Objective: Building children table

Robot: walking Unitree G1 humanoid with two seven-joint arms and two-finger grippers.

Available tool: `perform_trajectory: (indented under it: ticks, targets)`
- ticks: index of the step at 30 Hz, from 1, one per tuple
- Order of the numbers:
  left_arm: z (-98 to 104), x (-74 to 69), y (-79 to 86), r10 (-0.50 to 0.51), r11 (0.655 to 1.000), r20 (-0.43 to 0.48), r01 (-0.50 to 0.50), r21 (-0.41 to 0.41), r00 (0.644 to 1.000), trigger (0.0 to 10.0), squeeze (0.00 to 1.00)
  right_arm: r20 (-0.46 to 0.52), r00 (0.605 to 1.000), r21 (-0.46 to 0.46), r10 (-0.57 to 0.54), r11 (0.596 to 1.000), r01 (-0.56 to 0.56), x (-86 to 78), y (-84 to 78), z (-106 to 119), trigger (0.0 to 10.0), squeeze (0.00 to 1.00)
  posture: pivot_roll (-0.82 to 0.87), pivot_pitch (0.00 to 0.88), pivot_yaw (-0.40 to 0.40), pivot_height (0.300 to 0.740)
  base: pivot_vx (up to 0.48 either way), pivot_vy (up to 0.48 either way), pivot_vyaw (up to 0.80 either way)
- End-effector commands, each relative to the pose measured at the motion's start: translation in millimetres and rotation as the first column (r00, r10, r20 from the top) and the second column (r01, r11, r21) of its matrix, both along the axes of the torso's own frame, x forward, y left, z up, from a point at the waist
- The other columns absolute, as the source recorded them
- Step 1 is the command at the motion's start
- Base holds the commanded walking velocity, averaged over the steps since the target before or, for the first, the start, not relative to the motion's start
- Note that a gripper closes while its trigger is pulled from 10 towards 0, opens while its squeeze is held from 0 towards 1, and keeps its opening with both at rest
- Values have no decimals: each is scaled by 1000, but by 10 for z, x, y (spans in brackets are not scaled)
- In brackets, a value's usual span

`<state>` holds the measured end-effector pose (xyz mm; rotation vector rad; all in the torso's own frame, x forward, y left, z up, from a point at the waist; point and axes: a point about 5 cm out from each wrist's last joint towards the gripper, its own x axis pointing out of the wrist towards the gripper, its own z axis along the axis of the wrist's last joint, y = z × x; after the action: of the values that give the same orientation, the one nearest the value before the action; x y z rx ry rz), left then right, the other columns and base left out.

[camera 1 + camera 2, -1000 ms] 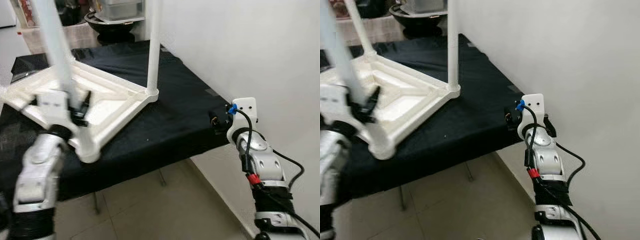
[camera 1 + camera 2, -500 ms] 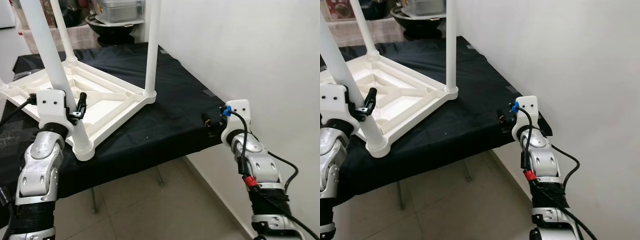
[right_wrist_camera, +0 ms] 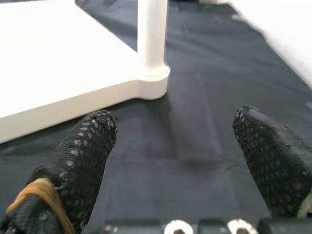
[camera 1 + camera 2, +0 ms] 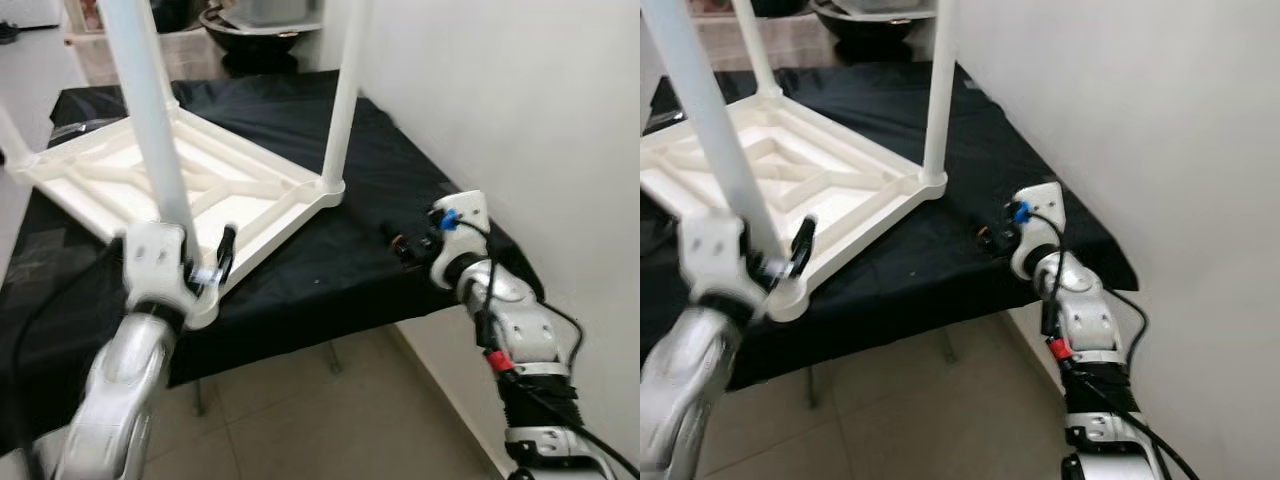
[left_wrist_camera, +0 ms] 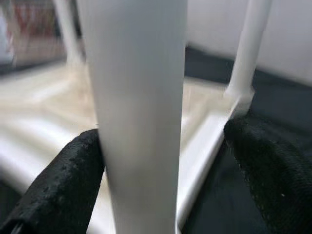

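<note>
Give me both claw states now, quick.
Left claw: open, its fingers straddling the near white plastic table leg, one touching it.
Right claw: open, empty, above the black cloth-covered table.

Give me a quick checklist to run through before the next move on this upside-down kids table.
1. Left end effector around the near table leg: ok, its fingers straddle the leg, one touching and the other apart from it, so it is open.
2. Near leg seated in its corner socket: cannot tell, the left end effector hides the joint.
3. Right-hand leg upright in its corner: ok.
4. Right end effector clear of the tabletop: ok, open over the black cloth.
5. Tabletop fully supported: not ok, the near corner is at the cloth's front edge.
</note>
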<state>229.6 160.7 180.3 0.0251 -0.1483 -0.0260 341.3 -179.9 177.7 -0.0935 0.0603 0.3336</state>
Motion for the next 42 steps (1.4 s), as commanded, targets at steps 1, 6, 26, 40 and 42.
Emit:
perform_trajectory:
  ticks: [1,6,26,40,42]
  targets:
    - [-40,-95,-58,15,1000,-29,-14,12,999,10000,1000,-22,998,20,52,998,-52,-59,88,-101,10000,0,8,77,-73,740,0,0,0]
    - [-123,-293,220,188,977,-55,-181,109,981,10000,0,-55,988,93,143,986,-138,-220,300,-275,10000,0,12,73,-68,740,0,0,0]
    - [-375,-757,-489,-383,923,-284,371,-99,879,10000,0,-47,975,59,215,975,-212,-262,295,-324,10000,0,14,83,-74,740,0,0,640]
    - [-340,-296,-579,-372,927,-222,373,-38,901,10000,0,-31,996,-2,82,997,-82,-224,204,-361,10000,0,-17,78,-67,740,0,-329,391]
    - [-341,-293,-577,-373,927,-223,373,-42,901,10000,0,-34,995,14,91,996,-90,-227,211,-361,10000,0,-16,78,-67,740,0,-461,0]
